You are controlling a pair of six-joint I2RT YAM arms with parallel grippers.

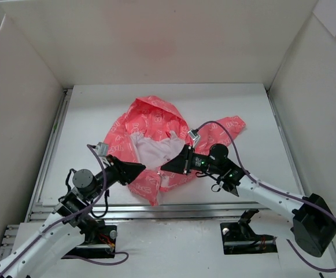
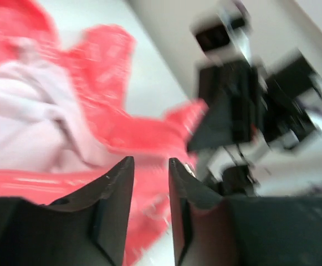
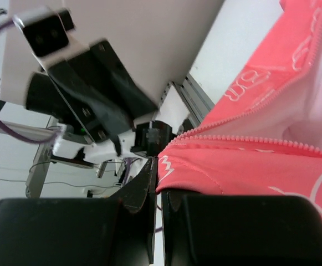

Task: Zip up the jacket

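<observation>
The coral-pink jacket (image 1: 156,124) lies crumpled on the white table with its front open and its white lining (image 1: 150,149) showing. My right gripper (image 1: 164,167) is shut on the jacket's lower front edge. In the right wrist view the pink fabric (image 3: 249,166) is pinched between its jaws (image 3: 159,185), and a row of zipper teeth (image 3: 260,139) runs just above. My left gripper (image 1: 142,168) faces it at the same hem from the left. Its jaws (image 2: 149,163) stand apart over blurred pink fabric (image 2: 105,88), with nothing pinched between them.
White walls (image 1: 17,116) close in the table (image 1: 98,110) on three sides. A metal rail (image 1: 156,211) runs along the near edge. The two gripper tips are a few centimetres apart; the right arm (image 2: 244,100) fills the left wrist view's right side.
</observation>
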